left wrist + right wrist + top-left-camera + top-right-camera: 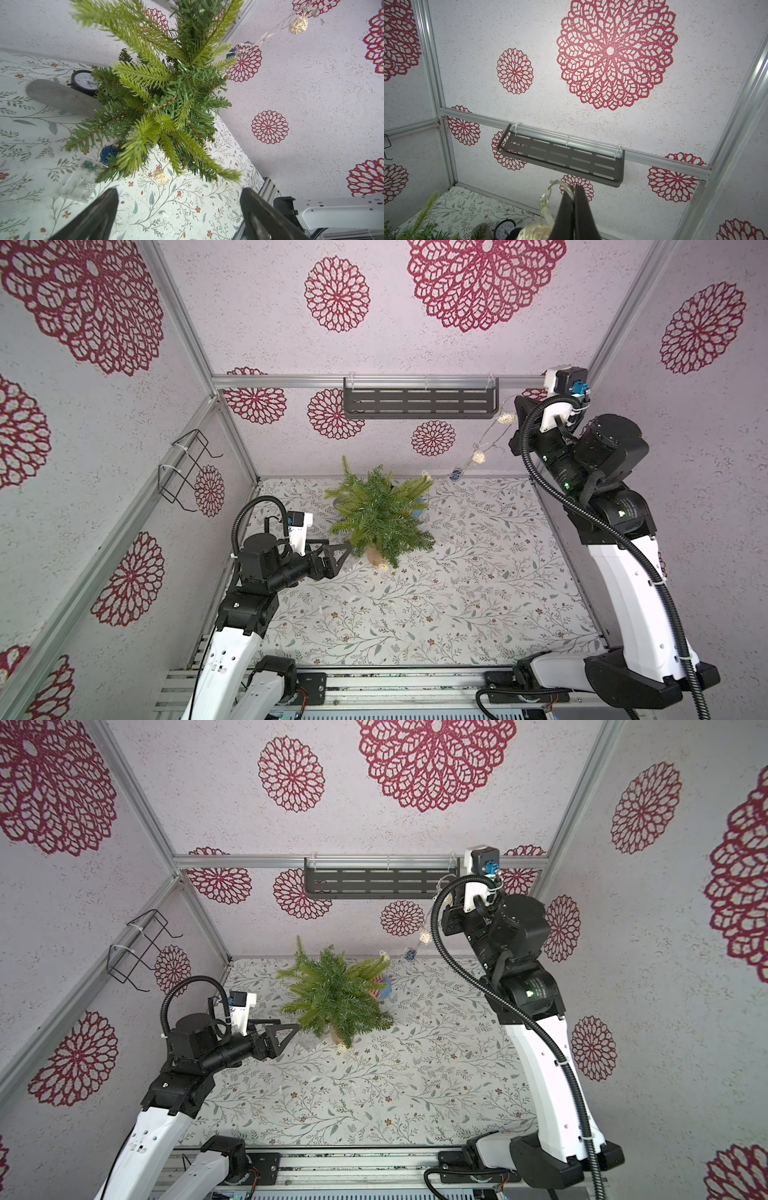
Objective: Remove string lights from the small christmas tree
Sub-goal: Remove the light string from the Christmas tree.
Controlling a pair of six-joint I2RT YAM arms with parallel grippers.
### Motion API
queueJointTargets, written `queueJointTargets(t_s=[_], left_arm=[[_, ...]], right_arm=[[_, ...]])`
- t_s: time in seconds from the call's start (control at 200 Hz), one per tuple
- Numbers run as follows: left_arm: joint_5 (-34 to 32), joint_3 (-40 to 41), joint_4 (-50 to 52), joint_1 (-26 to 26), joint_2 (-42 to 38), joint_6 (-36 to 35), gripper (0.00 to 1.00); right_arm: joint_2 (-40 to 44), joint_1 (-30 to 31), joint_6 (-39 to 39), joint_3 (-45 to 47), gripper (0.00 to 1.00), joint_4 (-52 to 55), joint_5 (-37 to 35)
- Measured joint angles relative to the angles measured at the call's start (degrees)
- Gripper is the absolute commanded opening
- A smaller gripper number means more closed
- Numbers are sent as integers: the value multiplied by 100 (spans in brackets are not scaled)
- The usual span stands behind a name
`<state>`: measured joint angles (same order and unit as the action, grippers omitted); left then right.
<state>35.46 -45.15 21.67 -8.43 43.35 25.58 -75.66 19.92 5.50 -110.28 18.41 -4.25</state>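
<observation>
One tree (380, 516). One string of lights (478, 456) with one clear box (78, 185); the left wrist view shows four balls (160, 176) on it (two cream, two blue). One clock (84, 82), one grey oblong object (60, 97), one shelf (419, 402), one wire rack (187, 468). Two robot arms: left arm (228, 651) and right arm (623, 597).

Both top views look steeply down from high above and in front of the small christmas tree (380, 516), framing the whole cell; the left wrist view sits close beside the tree's lower branches, facing into them; the right wrist view, set well above the tree, faces the back-wall shelf (562, 158); both wrist views share the clock (84, 82) behind the tree.
</observation>
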Motion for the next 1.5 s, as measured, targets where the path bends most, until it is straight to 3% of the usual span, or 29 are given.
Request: queueJointTargets(t_s=[0.34, 0.931, 1.141, 1.501], left_arm=[[-48, 203, 0, -7, -111, -2, 97], [-136, 203, -24, -7, -26, -2, 97], [-149, 203, -42, -7, -20, -2, 97], [-170, 345, -127, -7, -22, 42, 97]], right_arm=[[496, 0, 4, 413, 0, 321, -350], [667, 0, 308, 234, 0, 883, -1399], [977, 0, 302, 1029, 0, 850, -1864], [785, -138, 140, 2610, 0, 459, -2426]])
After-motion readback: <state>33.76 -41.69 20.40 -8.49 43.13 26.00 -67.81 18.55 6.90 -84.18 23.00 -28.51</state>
